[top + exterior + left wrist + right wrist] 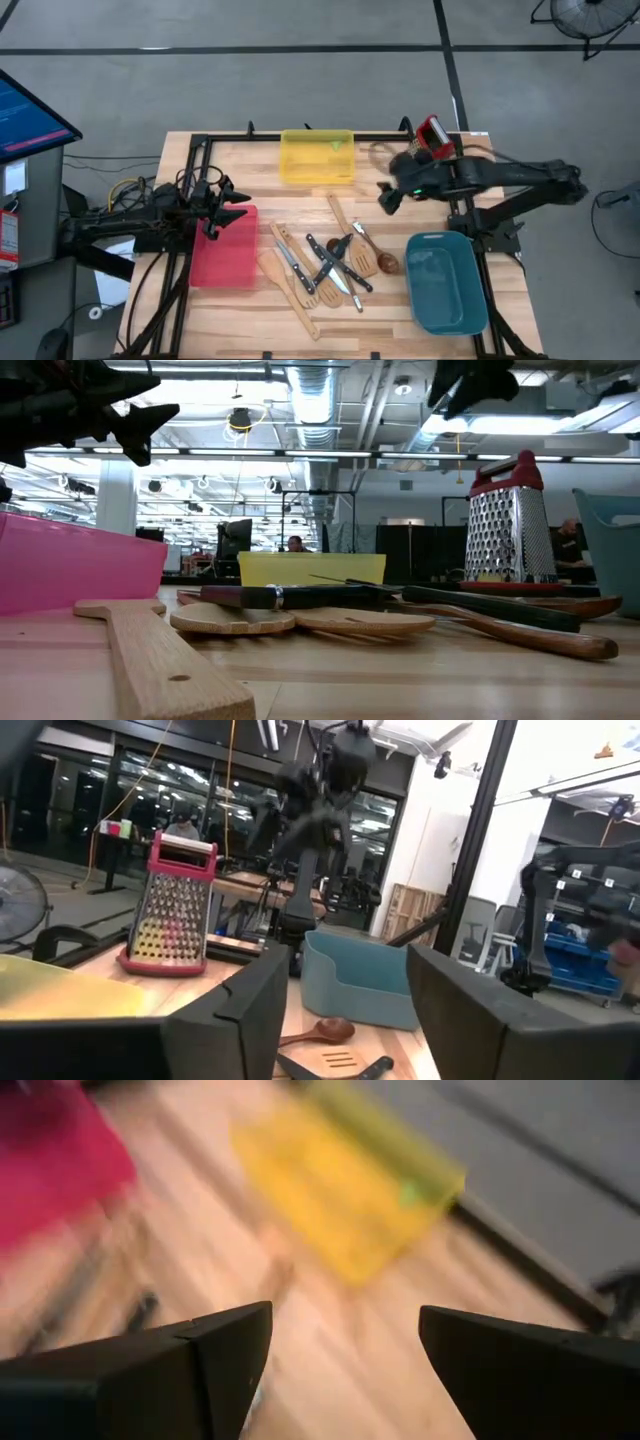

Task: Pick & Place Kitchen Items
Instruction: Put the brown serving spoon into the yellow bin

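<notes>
The kitchen items lie in a loose pile on the table's middle: pale wooden spatulas [290,285], a slotted turner [352,240], a dark brown spoon [378,252] and black-handled knives [335,268]. They also show in the low view [300,598]. My left gripper [243,213] is open and empty above the red bin's [224,250] far end. My right gripper [383,197] is open and empty, raised above the table between the yellow bin [317,156] and the teal bin [446,282].
A red-topped metal box grater [434,135] stands at the far right, behind my right arm. The yellow bin is at the far middle, the red bin at the left, the teal bin at the near right. Bare wood shows near the front edge.
</notes>
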`<control>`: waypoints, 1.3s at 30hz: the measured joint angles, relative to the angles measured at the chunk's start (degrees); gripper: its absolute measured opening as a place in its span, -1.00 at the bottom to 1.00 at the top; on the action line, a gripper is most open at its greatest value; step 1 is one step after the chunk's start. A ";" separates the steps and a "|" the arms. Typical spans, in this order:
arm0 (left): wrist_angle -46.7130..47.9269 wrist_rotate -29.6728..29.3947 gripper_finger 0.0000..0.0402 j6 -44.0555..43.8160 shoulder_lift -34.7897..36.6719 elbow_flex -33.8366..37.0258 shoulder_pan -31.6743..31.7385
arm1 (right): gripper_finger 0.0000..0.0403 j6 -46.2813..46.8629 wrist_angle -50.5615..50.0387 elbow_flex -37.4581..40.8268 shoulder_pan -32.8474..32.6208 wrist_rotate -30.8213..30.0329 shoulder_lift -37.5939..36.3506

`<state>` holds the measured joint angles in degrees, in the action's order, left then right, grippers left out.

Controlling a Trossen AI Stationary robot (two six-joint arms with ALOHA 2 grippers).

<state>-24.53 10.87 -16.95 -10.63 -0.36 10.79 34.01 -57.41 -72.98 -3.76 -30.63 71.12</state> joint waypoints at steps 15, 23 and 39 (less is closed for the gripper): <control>-0.04 -0.13 0.03 -0.03 0.00 0.00 0.00 | 0.32 9.56 -9.20 -6.44 -3.79 13.58 29.47; -0.04 -0.13 0.03 -0.04 0.00 0.00 0.00 | 0.32 7.41 -7.89 -6.44 -3.88 17.45 37.40; -0.13 -0.11 0.04 -0.05 0.02 0.00 0.00 | 0.31 6.08 2.76 3.24 -2.52 23.69 39.12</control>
<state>-24.67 10.76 -17.00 -10.62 -0.36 10.79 40.09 -54.65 -69.74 -6.27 -6.94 110.23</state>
